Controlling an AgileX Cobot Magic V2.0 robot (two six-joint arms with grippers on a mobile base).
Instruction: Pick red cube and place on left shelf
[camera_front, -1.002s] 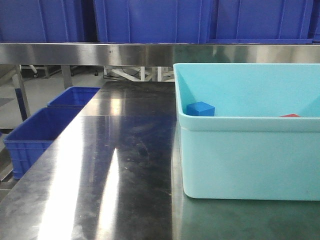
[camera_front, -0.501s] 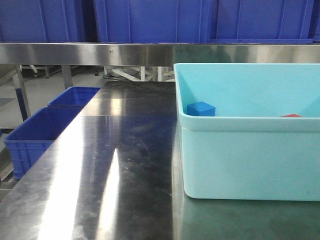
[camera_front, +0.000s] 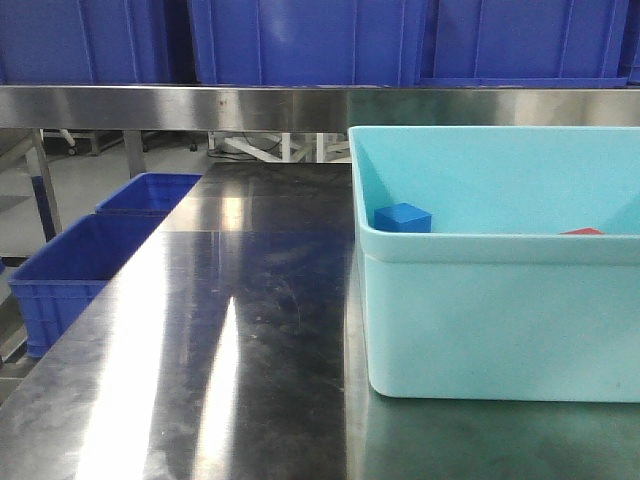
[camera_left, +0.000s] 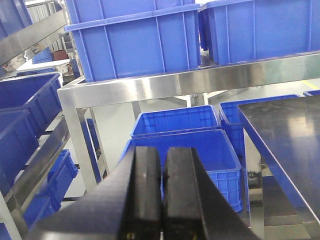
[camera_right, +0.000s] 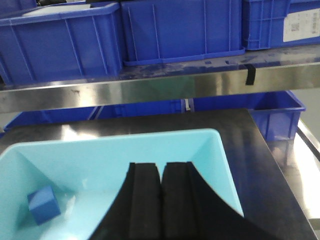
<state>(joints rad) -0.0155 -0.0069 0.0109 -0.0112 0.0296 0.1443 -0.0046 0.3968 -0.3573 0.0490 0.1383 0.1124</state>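
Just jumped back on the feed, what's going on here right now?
Neither arm holds anything. The right gripper is shut and empty, short of the pale cyan tub, where the blue cube sits and the red cube shows only as a sliver past the rim. The left gripper, also shut, points at blue crates beside the steel table. The red cube is not yet picked.

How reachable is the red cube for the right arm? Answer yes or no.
Probably yes. The right tool points toward the open tub, where the red cube lies uncovered, apart from the blue cube. The tool is shut, so it must open first.
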